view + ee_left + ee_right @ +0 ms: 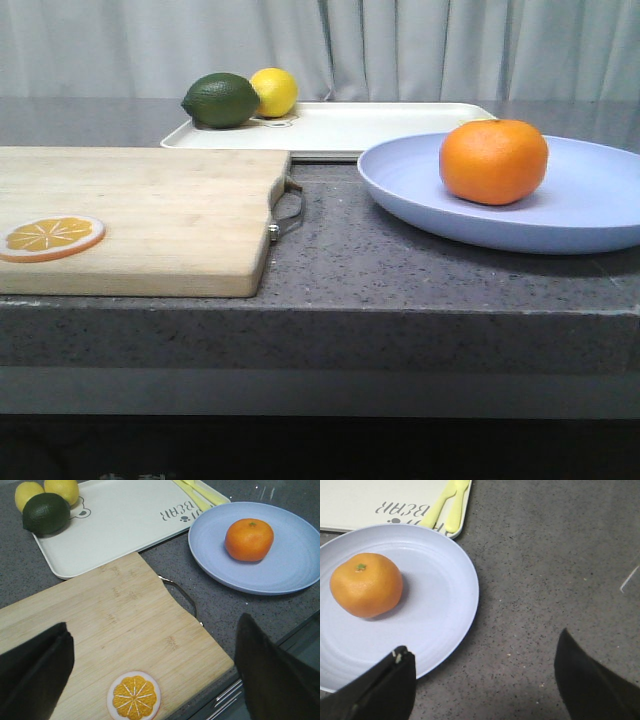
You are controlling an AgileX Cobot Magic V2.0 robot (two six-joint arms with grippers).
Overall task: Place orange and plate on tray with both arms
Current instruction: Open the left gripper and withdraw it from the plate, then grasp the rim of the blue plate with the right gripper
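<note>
While the orange (366, 585) sits on the plate (440, 610), both pincers hover spread wide, right pincer (485, 680) just beside it.

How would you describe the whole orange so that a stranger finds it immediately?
Find the large pale lavender-blue round plate on the grey stone counter, beside the wooden cutting board. The whole round bright-orange fruit sits on it, alone. Unlike the flat orange slice disc, it is a full ball.
</note>
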